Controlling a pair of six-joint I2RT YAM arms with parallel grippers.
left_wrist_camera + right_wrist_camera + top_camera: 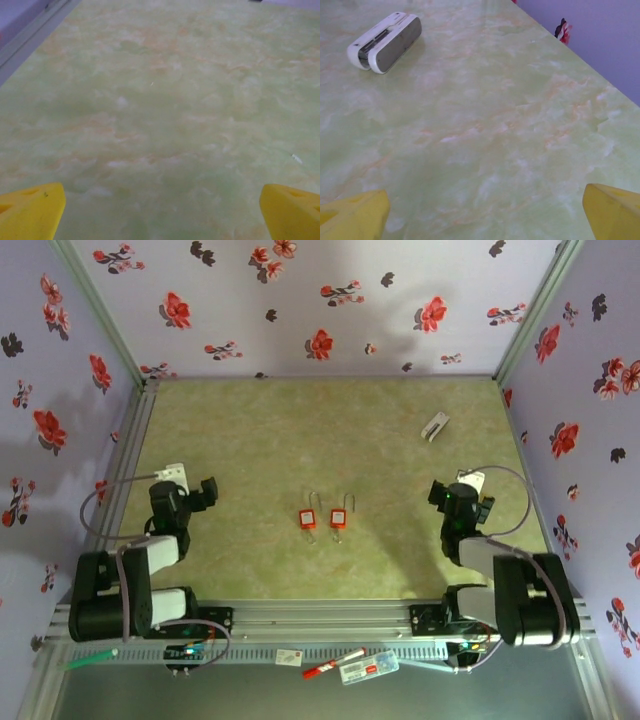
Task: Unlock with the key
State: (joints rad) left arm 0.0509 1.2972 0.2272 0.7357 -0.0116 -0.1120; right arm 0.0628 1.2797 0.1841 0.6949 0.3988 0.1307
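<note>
Grey metal and tiny, the key is too small for me to pick out. Two red padlocks (323,518) lie side by side mid-table (250,420), towards the near edge. The left gripper (160,212) and the right gripper (485,212) flank them, well apart, both spread wide and empty. A white clip (385,42) lies near the far right corner.

Green marbled table (250,440); two red padlocks (309,518) mid-table; white clip (435,426), perhaps plastic, far right.
</note>
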